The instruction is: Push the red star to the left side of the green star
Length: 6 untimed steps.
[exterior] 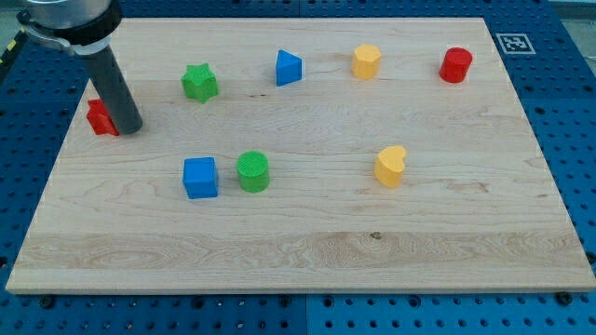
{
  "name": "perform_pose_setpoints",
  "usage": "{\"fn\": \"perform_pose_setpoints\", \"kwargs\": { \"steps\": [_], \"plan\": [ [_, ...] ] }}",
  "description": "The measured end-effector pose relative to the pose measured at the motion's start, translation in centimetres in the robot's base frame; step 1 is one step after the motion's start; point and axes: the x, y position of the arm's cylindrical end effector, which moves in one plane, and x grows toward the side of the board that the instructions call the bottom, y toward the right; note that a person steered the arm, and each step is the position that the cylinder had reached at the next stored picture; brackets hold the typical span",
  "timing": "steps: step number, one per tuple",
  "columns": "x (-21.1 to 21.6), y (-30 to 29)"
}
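Dark rod, my tip [128, 128] touching right side of red star block [101, 117], partly hidden behind rod, near left edge of light wooden tabletop [307, 251]. No jaws on this rod – nothing to open or close. Green star block [199, 83] near, up-right of red star. Blue triangular block [289, 68], yellow hexagonal block [366, 61], red cylinder [456, 65] along top edge. Blue cube [200, 178] just beside green cylinder [252, 172]; yellow heart block [391, 167] centre-right.

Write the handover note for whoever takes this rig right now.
My tip: down on the board, touching the right side of the red star, which it partly hides.
Red star: near the board's left edge.
Green star: up and to the right of it, with a clear gap.
Done: red star lies left of the green star, though lower.
Left: judge whether it should sit closer and level.
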Motion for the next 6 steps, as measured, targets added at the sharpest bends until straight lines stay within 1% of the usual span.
{"fn": "perform_pose_setpoints", "kwargs": {
  "steps": [1,2,3,4,5,6],
  "plan": [
    [3.9,-0.1],
    [4.9,-4.9],
    [1.9,-8.1],
    [-3.1,-7.8],
    [-3.3,-7.8],
    [1.7,-7.8]
  ]
}}
